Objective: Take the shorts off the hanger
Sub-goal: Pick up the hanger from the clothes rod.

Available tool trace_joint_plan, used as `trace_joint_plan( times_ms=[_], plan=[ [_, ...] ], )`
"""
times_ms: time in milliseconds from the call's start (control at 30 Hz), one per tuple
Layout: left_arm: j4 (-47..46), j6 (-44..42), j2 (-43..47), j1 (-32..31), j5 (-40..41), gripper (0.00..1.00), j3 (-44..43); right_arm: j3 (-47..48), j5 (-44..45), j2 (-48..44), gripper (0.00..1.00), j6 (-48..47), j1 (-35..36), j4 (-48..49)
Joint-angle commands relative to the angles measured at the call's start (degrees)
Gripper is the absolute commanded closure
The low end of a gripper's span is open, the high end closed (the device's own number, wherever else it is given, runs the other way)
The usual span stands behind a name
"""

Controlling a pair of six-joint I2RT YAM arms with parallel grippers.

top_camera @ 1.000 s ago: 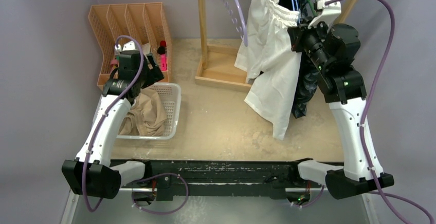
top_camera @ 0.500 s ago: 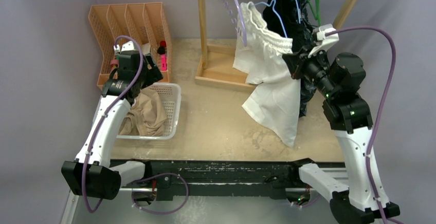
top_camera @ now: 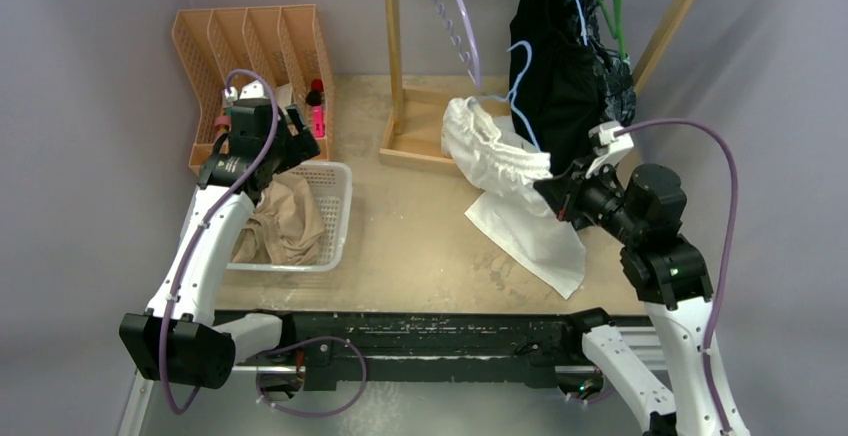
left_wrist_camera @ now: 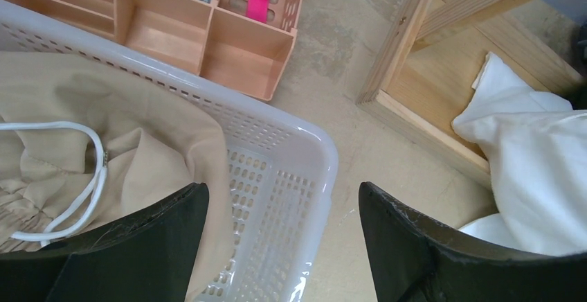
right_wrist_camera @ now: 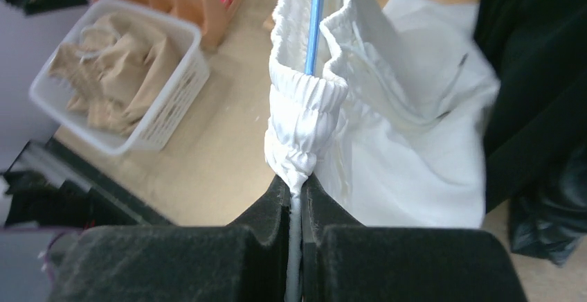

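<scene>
My right gripper is shut on the gathered waistband of the white shorts, which trail low over the table. A light blue hanger still runs into that waistband; in the top view its wire loops up in front of the black shorts. The black pair and a dark blue patterned pair hang on the rack. The tan shorts lie in the white basket. Open and holding nothing, my left gripper hovers over the basket's right corner.
An orange divided organizer with small items stands behind the basket. The wooden rack's post and base frame stand mid-table at the back. A green hanger hangs among the dark shorts. Purple-grey walls close both sides.
My right arm has pulled the white shorts down and toward the near side, away from the rack, and the blue hanger has tilted down with them. The left arm has not moved.
</scene>
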State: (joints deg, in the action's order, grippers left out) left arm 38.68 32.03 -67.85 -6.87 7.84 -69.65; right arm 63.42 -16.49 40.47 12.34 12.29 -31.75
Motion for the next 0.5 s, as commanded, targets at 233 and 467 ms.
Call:
trace_joint_plan(
  times_ms=[233,467],
  plan=[
    [-7.4,3.7,1.1,0.0,-10.7,0.20,2.3,-9.8,-22.9,-10.3,1.00,4.1,-0.1,4.6],
    [-12.2,4.4,1.5,0.0,-20.5,0.20,3.0,-13.4,-30.5,-10.3,1.00,-0.6,-0.1,1.7]
  ],
)
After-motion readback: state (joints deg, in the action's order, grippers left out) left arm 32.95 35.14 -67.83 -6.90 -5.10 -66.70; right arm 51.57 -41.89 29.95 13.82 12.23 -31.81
